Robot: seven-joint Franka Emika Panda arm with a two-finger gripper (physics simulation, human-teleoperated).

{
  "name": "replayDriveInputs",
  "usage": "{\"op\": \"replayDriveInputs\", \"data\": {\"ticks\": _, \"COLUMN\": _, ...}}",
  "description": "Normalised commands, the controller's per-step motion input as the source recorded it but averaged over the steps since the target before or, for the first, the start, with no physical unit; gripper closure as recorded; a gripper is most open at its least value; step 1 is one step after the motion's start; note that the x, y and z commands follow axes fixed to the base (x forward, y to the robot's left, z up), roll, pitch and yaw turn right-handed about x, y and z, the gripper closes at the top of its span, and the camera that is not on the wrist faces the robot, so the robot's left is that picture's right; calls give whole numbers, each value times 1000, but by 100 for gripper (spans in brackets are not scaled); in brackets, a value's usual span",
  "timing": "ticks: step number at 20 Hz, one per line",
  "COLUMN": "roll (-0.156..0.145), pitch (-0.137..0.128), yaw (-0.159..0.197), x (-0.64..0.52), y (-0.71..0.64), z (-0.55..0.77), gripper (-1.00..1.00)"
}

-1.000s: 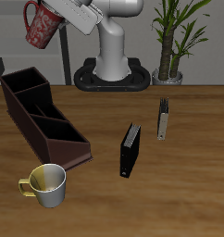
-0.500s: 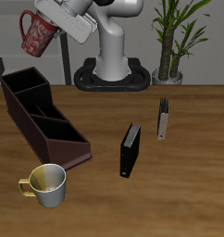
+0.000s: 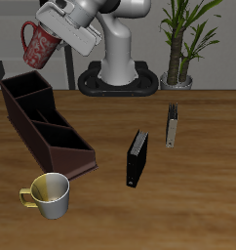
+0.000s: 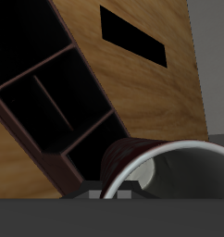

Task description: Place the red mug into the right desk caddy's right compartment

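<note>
The red mug [image 3: 39, 45], speckled white, hangs tilted in the air above the back end of the right desk caddy [image 3: 47, 130], with my gripper [image 3: 54, 31] shut on its rim. The caddy is a long maroon-brown box on the table. Its right compartment [image 3: 23, 89], squarish and tall-walled, is the end farthest back, almost under the mug. In the wrist view the mug's rim and grey inside [image 4: 165, 165] fill the foreground, with the caddy [image 4: 54, 120] and its dividers beyond.
A cream-yellow mug [image 3: 49, 194] stands near the table's front edge by the caddy's sloped end. A black book [image 3: 137, 158] stands mid-table and a grey book [image 3: 172, 125] farther back. A potted plant [image 3: 182, 44] stands beside the robot base [image 3: 118, 76].
The gripper and the red mug have come lower, towards the caddy's back end. Nothing on the table has moved.
</note>
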Motion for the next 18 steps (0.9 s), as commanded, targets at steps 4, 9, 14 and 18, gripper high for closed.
{"op": "replayDriveInputs", "data": {"ticks": 4, "roll": -23, "pitch": 9, "yaw": -19, "x": 59, "y": -131, "z": -173, "gripper": 100}}
{"op": "replayDriveInputs", "data": {"ticks": 9, "roll": -39, "pitch": 10, "yaw": -46, "x": 20, "y": -187, "z": -138, "gripper": 100}}
{"op": "replayDriveInputs", "data": {"ticks": 14, "roll": -22, "pitch": 33, "yaw": -23, "x": 54, "y": -122, "z": -262, "gripper": 100}}
{"op": "replayDriveInputs", "data": {"ticks": 18, "roll": 9, "pitch": 40, "yaw": 4, "x": 99, "y": 6, "z": -270, "gripper": 100}}
